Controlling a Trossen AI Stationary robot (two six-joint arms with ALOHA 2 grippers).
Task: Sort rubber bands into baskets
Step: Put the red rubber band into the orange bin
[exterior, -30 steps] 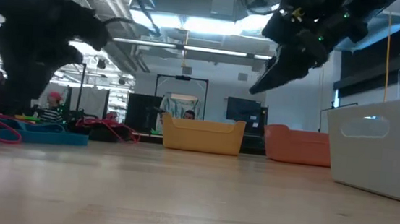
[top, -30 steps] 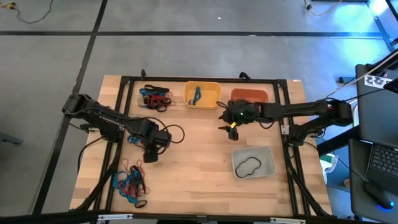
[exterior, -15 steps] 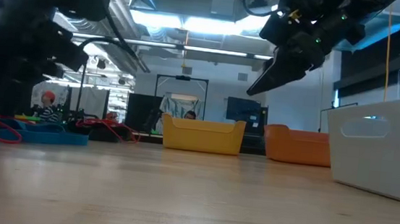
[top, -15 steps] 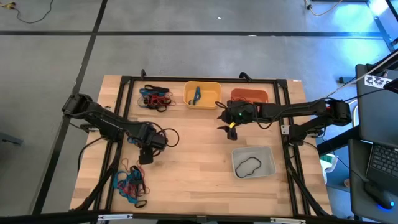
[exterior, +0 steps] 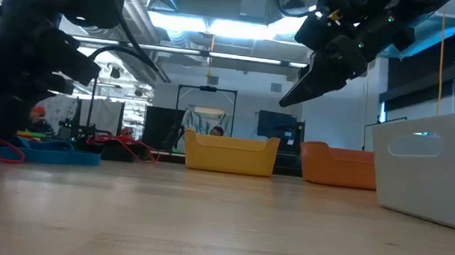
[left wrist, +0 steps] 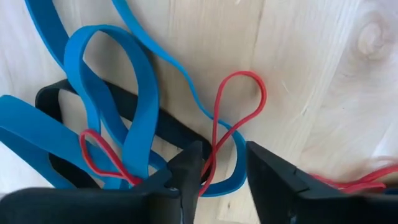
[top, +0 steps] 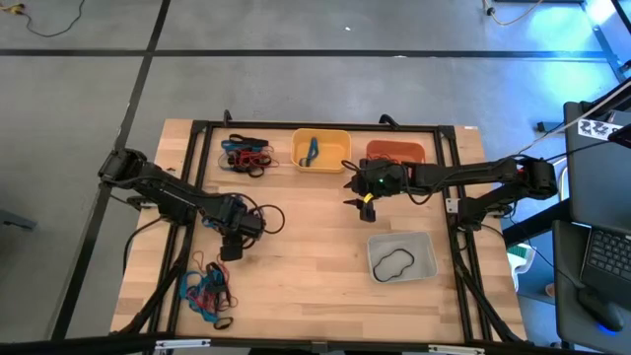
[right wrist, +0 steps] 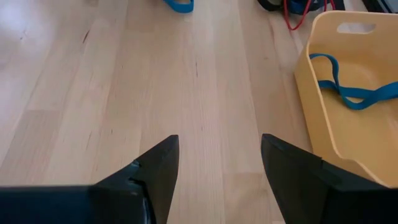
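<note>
A thin red rubber band (left wrist: 231, 121) is seen between the fingers of the left gripper (left wrist: 222, 171), which is set low over the near-left heap of rubber bands (top: 205, 293) on the pale wooden table (top: 306, 266). The jaws stand narrow around the red strand, though a firm pinch cannot be confirmed. The loop is judged light, limp and stretchy, likely to drag its neighbours, since it is tangled with broad flat blue bands (left wrist: 118, 106) and a wider black band (left wrist: 74, 106); the free bend lying clear on the wood is judged the cleanest place to take hold.

A second knot of red, blue and black bands (top: 245, 155) lies at the far left of the table. Just to its right the yellow basket (top: 320, 150) is found, a smooth rounded plastic tub holding one blue band (top: 311, 151), and beyond that the orange basket (top: 396, 153) (its contents cannot be made out). The pale grey translucent basket (top: 402, 256) is placed near and to the right, with a single black band (top: 394, 263) curled inside.

The right gripper (top: 364, 200) is held above bare wood between the yellow and grey baskets, its dark fingers (right wrist: 155, 171) parted moderately with nothing between them.

Most bands are still unsorted.
</note>
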